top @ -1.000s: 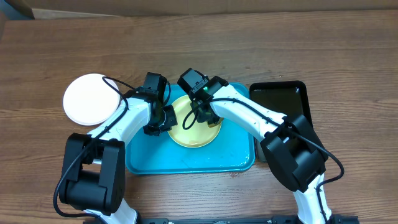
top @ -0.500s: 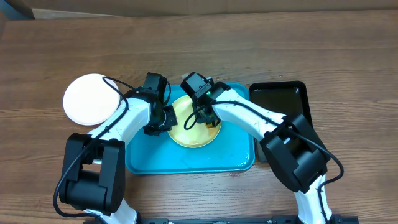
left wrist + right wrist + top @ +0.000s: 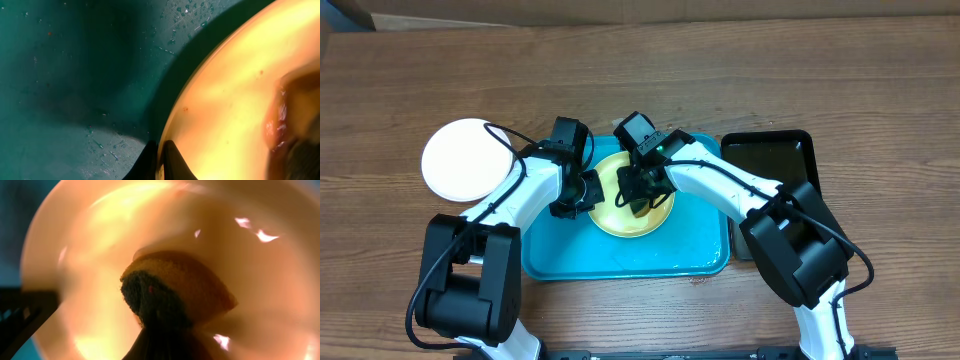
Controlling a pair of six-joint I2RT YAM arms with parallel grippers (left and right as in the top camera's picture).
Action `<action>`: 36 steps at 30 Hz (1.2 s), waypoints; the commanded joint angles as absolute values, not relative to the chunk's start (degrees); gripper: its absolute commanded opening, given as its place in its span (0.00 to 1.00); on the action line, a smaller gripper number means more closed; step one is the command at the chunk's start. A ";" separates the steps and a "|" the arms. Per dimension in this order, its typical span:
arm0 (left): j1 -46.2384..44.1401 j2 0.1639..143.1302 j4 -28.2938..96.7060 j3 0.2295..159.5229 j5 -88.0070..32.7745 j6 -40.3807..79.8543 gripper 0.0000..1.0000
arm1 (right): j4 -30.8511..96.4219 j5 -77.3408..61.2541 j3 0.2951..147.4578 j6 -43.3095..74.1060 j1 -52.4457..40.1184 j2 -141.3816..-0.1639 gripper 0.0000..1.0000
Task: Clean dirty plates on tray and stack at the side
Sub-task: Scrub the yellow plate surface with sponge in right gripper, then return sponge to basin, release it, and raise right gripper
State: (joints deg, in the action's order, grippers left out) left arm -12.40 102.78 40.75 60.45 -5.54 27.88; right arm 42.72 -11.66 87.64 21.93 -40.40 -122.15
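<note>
Two grips: left claw (image 3: 584,190) plate (image 3: 657,218), right claw (image 3: 638,198) sponge (image 3: 182,282).

On the tray (image 3: 620,262), back: yellow plate (image 3: 645,222), left gripper (image 3: 591,190) pinching its rim, right gripper (image 3: 635,200) pressing a sponge (image 3: 165,295) on it.
On the tray, front: bare, free.
Left of tray: white plate (image 3: 465,160), apart.
Right of tray: black tray (image 3: 770,158), just beside.

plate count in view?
2. One white plate sits on the table, left of the blue tray. One yellow-green plate is on the tray. The white one may be a stack hiding another plate.
</note>
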 commanded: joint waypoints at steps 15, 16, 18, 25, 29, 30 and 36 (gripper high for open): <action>-12.78 103.50 40.66 60.75 -4.23 26.55 0.13 | 67.57 -21.12 100.12 8.49 -22.31 -114.39 0.04; -12.78 103.50 40.66 60.75 -4.23 26.55 0.13 | 70.17 -17.56 100.12 8.49 -20.75 -114.19 0.04; -12.78 103.50 40.60 60.75 -4.29 26.57 0.14 | 74.26 -12.03 100.09 8.49 -18.37 -114.17 0.04; -12.78 103.50 40.21 60.75 -4.49 26.61 0.17 | 77.71 3.16 95.48 11.40 -12.58 -114.21 0.04; -12.78 103.50 40.21 60.75 -4.49 26.81 0.18 | 73.89 8.82 90.67 13.54 -11.53 -114.21 0.04; -12.78 103.50 40.21 60.75 -4.49 26.81 0.18 | 72.51 9.32 89.62 13.54 -11.49 -114.21 0.04; -12.78 103.50 40.23 60.75 -4.51 26.81 0.19 | 65.12 9.50 85.41 13.47 -11.49 -114.24 0.04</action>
State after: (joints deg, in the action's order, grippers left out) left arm -12.40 102.78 40.42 60.45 -5.13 27.24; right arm 66.43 7.07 86.43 12.64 -11.62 -116.07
